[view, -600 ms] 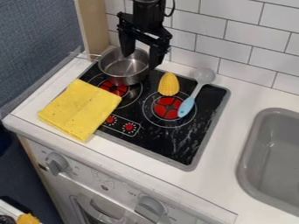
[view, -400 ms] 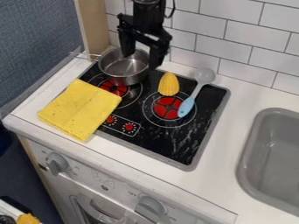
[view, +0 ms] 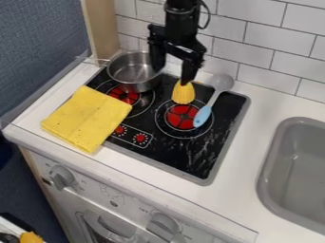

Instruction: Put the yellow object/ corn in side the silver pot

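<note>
While claw (view: 171,76) hangs spread over black hob (view: 194,154), white tiles (view: 262,40) back counter (view: 253,147); corn (view: 183,95) perhaps touched.

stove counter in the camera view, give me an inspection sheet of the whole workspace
surface: black cooktop with pale smudges, set in a white counter
job's things: yellow toy corn on the cooktop, outside the silver metal pot
clutter: blue-handled spoon with grey bowl beside the corn; folded yellow cloth overlapping cooktop and counter
gripper: black two-finger tool, open, one fingertip overlapping the corn's top in view; contact cannot be told
cables: black cable looping beside the arm
surroundings: white tiled wall behind, grey sink at the view's right
</note>
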Motion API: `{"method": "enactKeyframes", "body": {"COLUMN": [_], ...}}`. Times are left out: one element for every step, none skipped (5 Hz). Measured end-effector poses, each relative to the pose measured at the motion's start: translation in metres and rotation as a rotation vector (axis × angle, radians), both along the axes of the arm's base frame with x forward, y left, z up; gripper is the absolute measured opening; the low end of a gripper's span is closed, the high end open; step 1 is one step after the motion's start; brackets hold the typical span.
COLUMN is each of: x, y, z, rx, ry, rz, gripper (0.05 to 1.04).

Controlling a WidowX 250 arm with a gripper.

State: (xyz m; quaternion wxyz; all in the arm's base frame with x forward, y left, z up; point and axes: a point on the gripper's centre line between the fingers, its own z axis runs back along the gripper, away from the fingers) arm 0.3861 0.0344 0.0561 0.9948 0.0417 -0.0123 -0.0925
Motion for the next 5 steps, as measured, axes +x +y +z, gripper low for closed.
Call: {"method": "enactKeyframes", "body": {"x": [0.008,0.012,0.014,0.007,-0.003], "y": [-0.003,-0.002,-0.001,-0.004,-0.008], "z": [-0.002,-0.021,-0.032,-0.038,-0.040], "rx": [-0.009,-0.011,-0.002,-0.024,-0.046], "ry": [0.007,0.060,0.090,0.116,0.121], "rz": [0.003,0.008,0.008,-0.005,-0.021], "gripper": [1.000,1.000,1.000,0.947,0.688]}}
